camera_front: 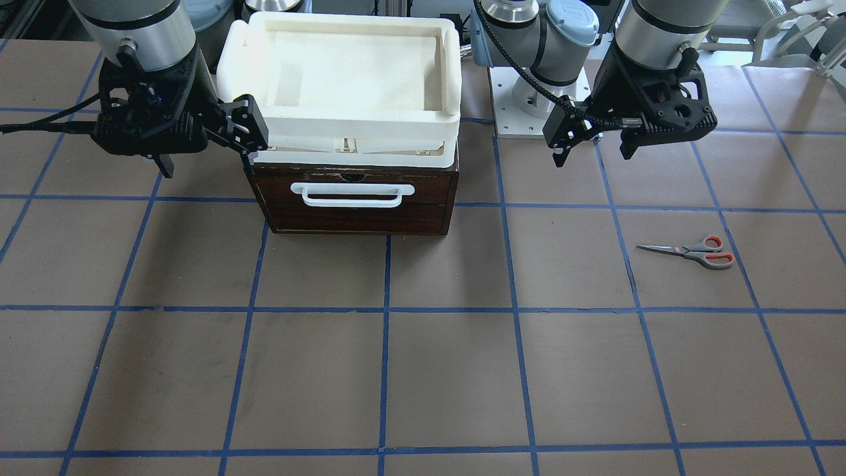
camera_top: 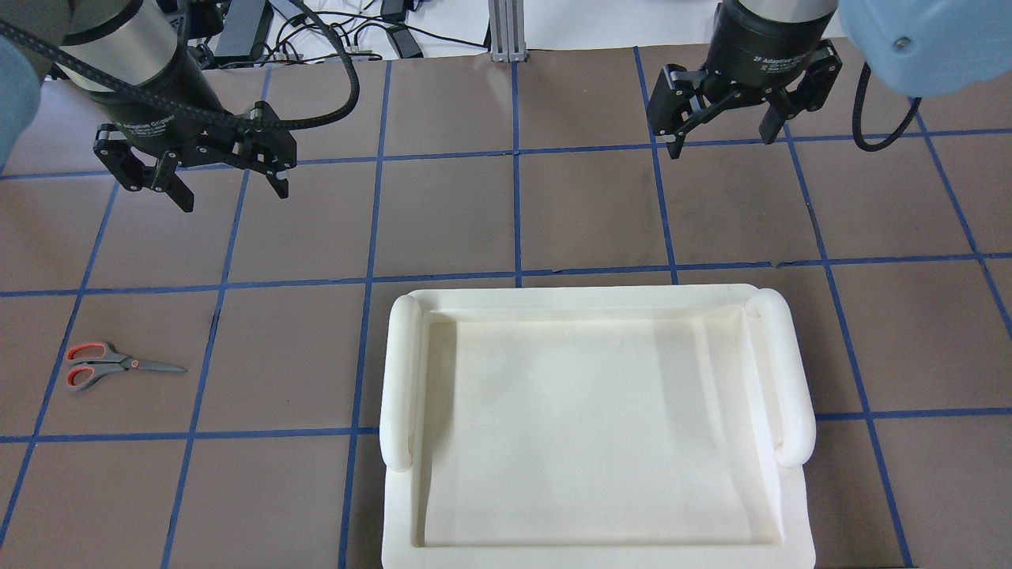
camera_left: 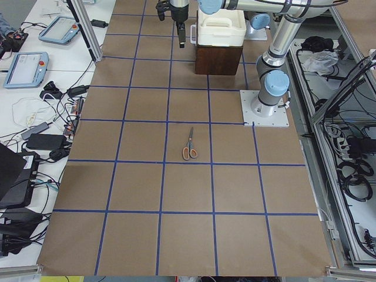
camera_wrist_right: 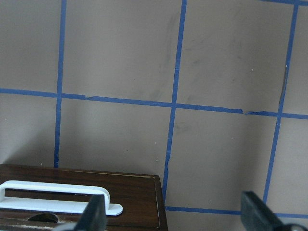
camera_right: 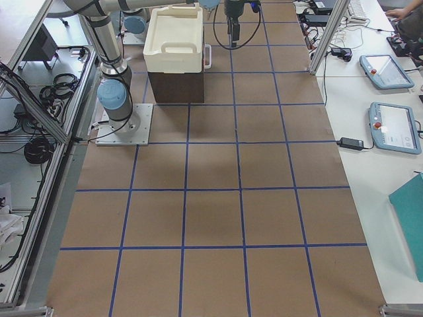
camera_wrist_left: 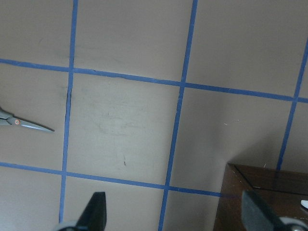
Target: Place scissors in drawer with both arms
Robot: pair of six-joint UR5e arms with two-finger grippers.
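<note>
The scissors (camera_front: 694,251) lie flat on the brown table, also in the overhead view (camera_top: 111,365), with the blades and pivot screw at the left wrist view's edge (camera_wrist_left: 24,124). The drawer (camera_front: 357,215) with its white bar handle (camera_front: 353,194) is shut in the small dark cabinet; its handle shows in the right wrist view (camera_wrist_right: 57,195). My left gripper (camera_front: 591,155) (camera_top: 235,196) hangs open and empty above the table, back from the scissors. My right gripper (camera_front: 208,165) (camera_top: 722,142) hangs open and empty beside the cabinet's other end.
A cream-white plastic tray (camera_front: 344,125) (camera_top: 585,296) sits on top of the cabinet and hides it from overhead. The left arm's base plate (camera_front: 538,99) stands behind. Side tables with teach pendants (camera_right: 390,125) run along the far edge.
</note>
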